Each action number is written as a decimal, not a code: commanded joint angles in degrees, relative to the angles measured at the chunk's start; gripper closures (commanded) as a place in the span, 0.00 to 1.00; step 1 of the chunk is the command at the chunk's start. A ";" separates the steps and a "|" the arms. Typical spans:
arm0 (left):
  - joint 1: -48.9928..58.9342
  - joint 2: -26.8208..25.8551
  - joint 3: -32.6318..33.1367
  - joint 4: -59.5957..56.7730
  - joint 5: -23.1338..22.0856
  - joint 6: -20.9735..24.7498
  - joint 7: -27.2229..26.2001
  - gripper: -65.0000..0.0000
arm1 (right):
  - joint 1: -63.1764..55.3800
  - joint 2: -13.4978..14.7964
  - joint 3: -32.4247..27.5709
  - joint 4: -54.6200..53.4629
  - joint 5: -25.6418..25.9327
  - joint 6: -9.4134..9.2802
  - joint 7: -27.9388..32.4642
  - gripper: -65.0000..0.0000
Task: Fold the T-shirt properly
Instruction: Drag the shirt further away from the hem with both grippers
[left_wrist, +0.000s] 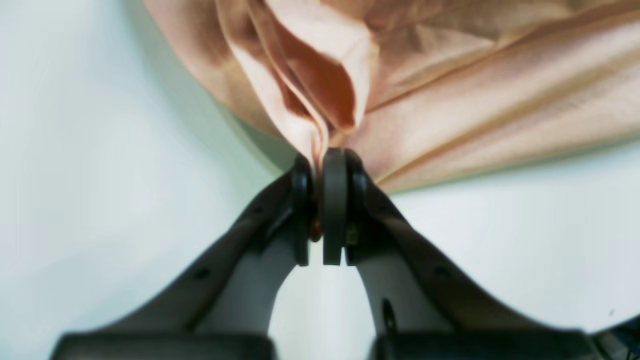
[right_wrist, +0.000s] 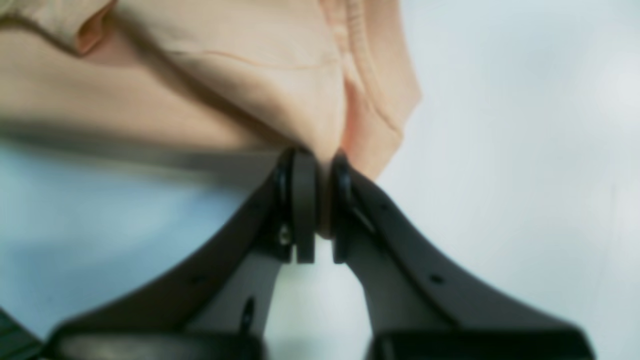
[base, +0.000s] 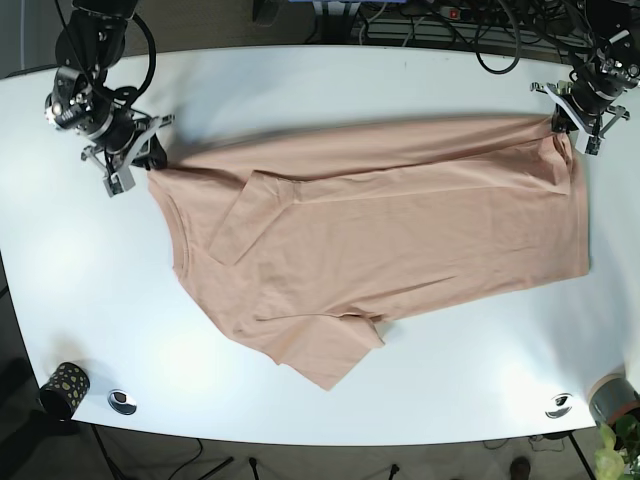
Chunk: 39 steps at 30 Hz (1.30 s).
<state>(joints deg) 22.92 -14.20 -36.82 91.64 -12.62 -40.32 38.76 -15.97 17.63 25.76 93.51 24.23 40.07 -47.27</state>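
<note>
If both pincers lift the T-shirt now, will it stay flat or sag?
Probably sag: the T-shirt already bunches into folds at the left pincer. It looks thin and light, so the middle may droop between it and the right pincer.

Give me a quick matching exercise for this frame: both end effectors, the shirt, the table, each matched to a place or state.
Column 1:
1. left end effector
2. right end effector
3. T-shirt
4. table

Column 2:
A. white, carries everything
B. peach, spread out, one sleeve folded inward
C. shut on the hem corner, base view's right
D. shut on the fabric beside the collar, base view's left

Pairs: 1-C, 2-D, 3-B, 4-A
</note>
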 joint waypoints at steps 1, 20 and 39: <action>1.30 -1.14 -0.68 1.77 -0.08 0.32 -0.57 1.00 | -2.63 0.97 0.75 3.85 0.78 -0.07 0.98 0.96; 9.57 -5.63 -0.85 3.53 -0.17 0.32 -0.57 1.00 | -22.41 -7.03 9.10 14.75 0.78 -0.07 0.98 0.95; 9.30 -6.24 -0.85 5.46 -3.07 0.32 -0.57 0.54 | -22.50 -8.26 15.08 15.19 10.19 -0.07 0.89 0.24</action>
<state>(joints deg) 32.05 -19.42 -36.99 95.50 -13.37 -40.29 39.00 -38.11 8.56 40.40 107.59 32.21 39.66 -47.37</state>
